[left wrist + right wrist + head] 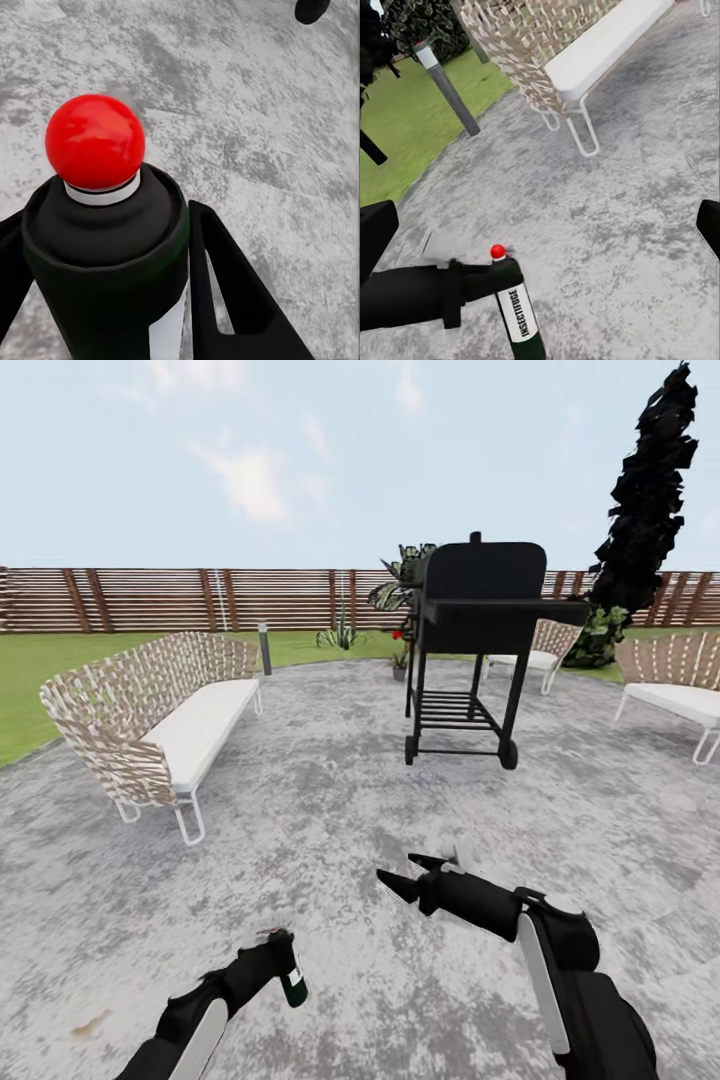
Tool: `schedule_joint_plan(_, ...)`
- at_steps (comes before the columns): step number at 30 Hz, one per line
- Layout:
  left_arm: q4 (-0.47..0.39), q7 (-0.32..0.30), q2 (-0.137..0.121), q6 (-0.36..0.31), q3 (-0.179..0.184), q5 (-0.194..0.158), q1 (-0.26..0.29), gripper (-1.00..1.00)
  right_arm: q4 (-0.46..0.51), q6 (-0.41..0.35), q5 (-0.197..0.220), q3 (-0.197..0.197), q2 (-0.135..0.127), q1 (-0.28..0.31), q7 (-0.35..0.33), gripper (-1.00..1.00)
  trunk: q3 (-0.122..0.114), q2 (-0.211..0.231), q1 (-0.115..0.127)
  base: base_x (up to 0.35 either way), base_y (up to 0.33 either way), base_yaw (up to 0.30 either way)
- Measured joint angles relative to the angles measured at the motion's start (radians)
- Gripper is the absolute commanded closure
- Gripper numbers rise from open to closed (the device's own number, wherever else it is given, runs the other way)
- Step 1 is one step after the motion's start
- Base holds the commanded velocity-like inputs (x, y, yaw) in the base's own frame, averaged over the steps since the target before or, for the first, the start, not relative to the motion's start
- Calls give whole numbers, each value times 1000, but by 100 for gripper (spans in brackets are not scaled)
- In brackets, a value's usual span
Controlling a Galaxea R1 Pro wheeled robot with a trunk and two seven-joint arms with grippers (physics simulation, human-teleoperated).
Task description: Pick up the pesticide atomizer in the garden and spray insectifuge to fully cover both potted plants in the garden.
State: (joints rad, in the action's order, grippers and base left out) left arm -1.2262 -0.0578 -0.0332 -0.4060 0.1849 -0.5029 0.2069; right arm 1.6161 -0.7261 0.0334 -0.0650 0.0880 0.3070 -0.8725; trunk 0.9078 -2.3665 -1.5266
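A robot stands on a round, grey gravelly patio [330, 810] in a fenced garden. A wide stretch of bare paving lies in front of it. To the left, a wicker sofa [150, 715] with a white cushion sits along the patio's edge, where the paving meets green lawn [30, 670]. A black barbecue grill [480, 640] on wheels stands ahead, right of centre. 2 more wicker seats sit beyond it: 1 behind the grill [545, 650] and 1 at the far right [680, 685]. A slatted wooden fence [180, 598] closes the far side. A grey bollard lamp [265, 648] stands just past the sofa's far end. A small rosette of pointed green leaves [340, 632] grows near the fence, and a tall dark tree [645, 510] rises at the right.

The left gripper [283, 952], low in the head view, is closed around the pesticide atomizer [292, 982], held above the paving. In the left wrist view, black fingers [232, 292] press both sides of the dark bottle [105, 270] below its round red tip. In the right wrist view, the bottle's [521, 315] white label reads "INSECTIFUGE".

The right gripper [415, 870] reaches forward over bare paving with its fingers spread apart, touching nothing.
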Motion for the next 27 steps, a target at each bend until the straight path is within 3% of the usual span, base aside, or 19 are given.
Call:
schedule_joint_plan(3, -83, 0, -17, -31, 1, -4, -46, 100, 0, 0, 0, -15, -1, 13, 2, -100, 0, 0, 0, 338, 0, 291)
schedule_joint_plan(5, -48, 0, -14, -37, 3, -3, -51, 100, 0, 0, 0, -17, -1, 17, 2, -100, 0, 0, 0, 338, 0, 291)
schedule_joint_plan(16, -27, 5, -8, -34, 2, -5, -50, 100, 1, 7, 0, -17, -3, 13, -19, -100, 0, 0, 0, 339, 0, 230)
schedule_joint_plan(19, -15, 5, -7, -31, 2, -5, -48, 100, 2, 7, 0, -17, -37, 14, -125, -100, 0, 0, 0, 339, 0, 31)
schedule_joint_plan(21, -11, 6, -7, -30, 2, -5, -47, 100, 2, 7, 0, -18, -51, 15, -160, -100, 0, 0, 0, 339, 0, 13)
schedule_joint_plan(27, -8, 7, -6, -28, 2, -6, -46, 100, 2, 12, -1, -19, -66, 14, -167, -100, 0, 0, 0, 339, 0, 2)
